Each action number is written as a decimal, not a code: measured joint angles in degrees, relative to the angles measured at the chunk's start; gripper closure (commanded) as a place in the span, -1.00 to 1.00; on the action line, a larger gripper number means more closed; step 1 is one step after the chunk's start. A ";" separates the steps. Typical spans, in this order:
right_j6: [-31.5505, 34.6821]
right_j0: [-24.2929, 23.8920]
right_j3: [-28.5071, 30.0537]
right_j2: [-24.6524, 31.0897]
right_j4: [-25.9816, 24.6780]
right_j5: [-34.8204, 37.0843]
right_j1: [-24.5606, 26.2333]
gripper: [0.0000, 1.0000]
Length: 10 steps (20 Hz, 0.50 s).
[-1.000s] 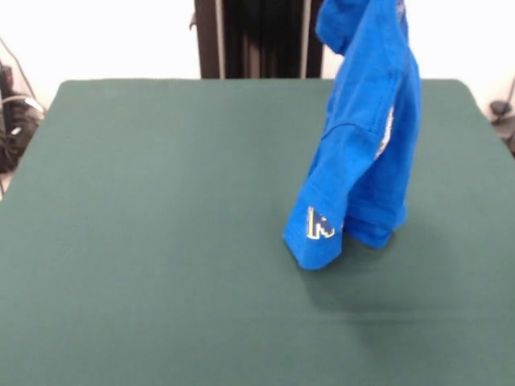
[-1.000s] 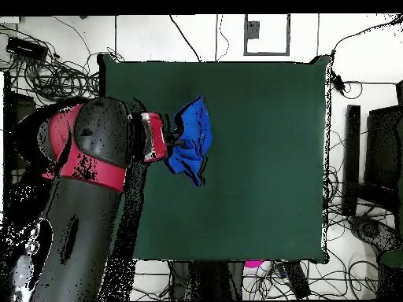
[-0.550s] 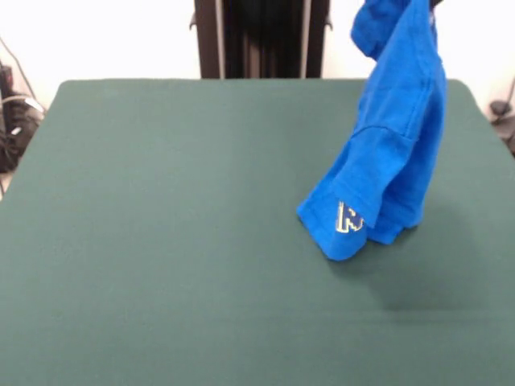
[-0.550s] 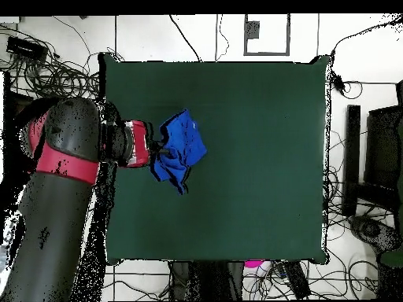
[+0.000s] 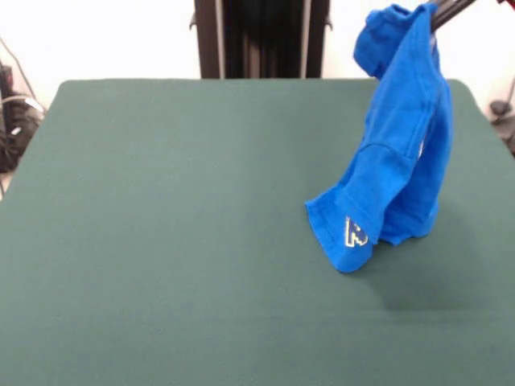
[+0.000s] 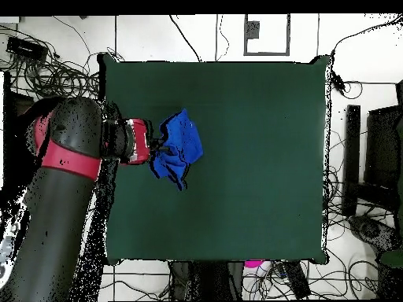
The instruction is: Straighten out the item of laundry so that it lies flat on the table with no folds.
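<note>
gripper (image 5: 435,11): top right of the front view, pinched onto the T-shirt's top
T-shirt (image 5: 394,153): blue, dangling bunched, bottom edge just brushing the table (image 5: 161,241), right side

— Where do we see the arm (image 6: 67,189)?

— From overhead it rises along the left side, grey and black, with a red band at the elbow and a red wrist (image 6: 138,141) turned sideways.

— And the claw (image 5: 434,11)?

— In the front view only dark tips slant in at the top right, clamped on blue cloth.
</note>
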 measured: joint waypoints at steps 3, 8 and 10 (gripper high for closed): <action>0.00 -0.11 2.58 0.03 0.00 -5.58 -0.97 1.00; 0.00 -1.17 8.56 0.15 -0.02 -18.25 -3.64 1.00; 0.00 -2.19 11.73 0.18 -0.04 -25.06 -4.94 1.00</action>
